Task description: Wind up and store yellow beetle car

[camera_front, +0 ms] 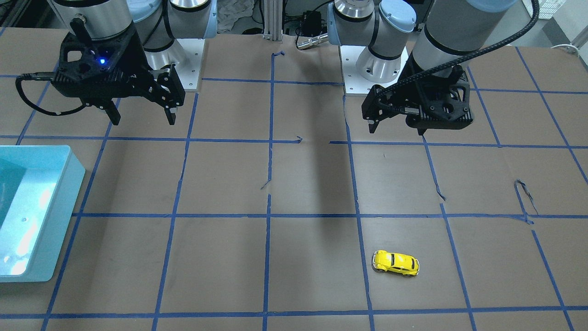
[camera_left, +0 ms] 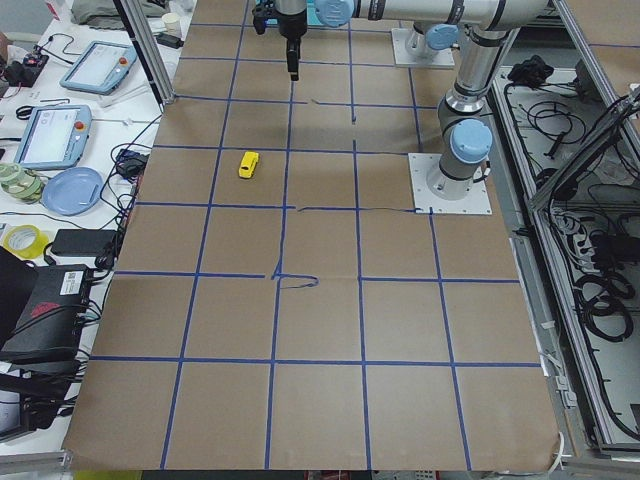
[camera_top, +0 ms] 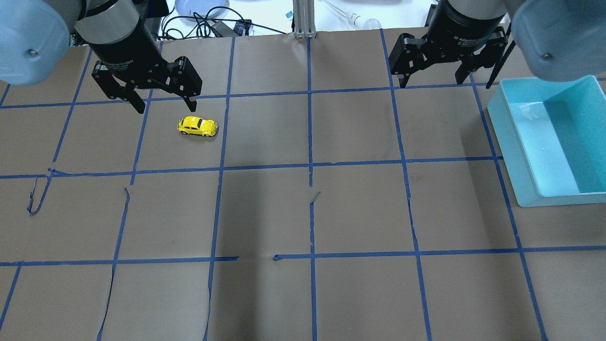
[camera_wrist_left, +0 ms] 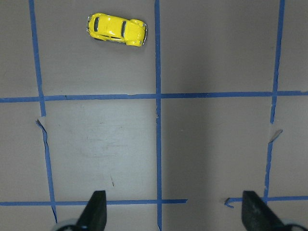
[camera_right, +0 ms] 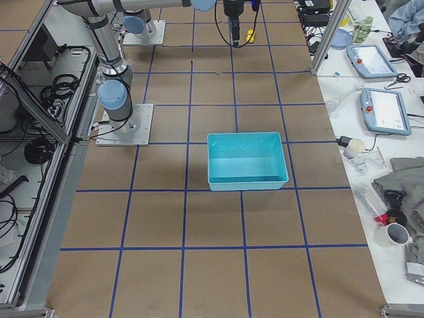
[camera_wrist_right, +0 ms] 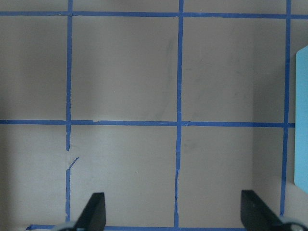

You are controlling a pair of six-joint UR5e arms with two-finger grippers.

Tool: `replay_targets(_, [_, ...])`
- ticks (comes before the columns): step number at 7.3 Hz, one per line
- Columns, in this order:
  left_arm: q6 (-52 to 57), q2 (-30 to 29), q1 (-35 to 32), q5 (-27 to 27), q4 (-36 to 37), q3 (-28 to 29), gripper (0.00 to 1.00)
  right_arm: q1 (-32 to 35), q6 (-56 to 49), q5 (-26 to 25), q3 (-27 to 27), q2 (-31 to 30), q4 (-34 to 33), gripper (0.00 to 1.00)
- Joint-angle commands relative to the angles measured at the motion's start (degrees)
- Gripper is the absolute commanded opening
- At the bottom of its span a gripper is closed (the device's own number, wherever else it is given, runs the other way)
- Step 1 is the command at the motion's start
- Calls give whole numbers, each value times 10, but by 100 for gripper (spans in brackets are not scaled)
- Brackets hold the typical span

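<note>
The yellow beetle car [camera_top: 198, 126] stands on its wheels on the brown paper table, in the far left part of the overhead view. It also shows in the front view [camera_front: 396, 263] and at the top left of the left wrist view [camera_wrist_left: 117, 29]. My left gripper [camera_top: 167, 106] is open and empty. It hovers high above the table, a little on the robot's side of the car, and does not touch it. My right gripper [camera_top: 431, 81] is open and empty, raised over the table beside the teal bin [camera_top: 509, 137].
The teal bin [camera_front: 59, 216] stands open on my right side, and its edge shows in the right wrist view [camera_wrist_right: 302, 115]. Blue tape lines form a grid on the paper, torn and lifted in places [camera_top: 35, 199]. Tablets and cables lie beyond the far table edge.
</note>
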Motion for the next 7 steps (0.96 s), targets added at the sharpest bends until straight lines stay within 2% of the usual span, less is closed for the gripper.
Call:
replay_targets(1, [0,-2,0,0,0,0,100,0,0,0,0,0,1,100])
replay_targets(7, [-7,-6,6,0,1,0,100,-1,-1,-1,0,0,1,100])
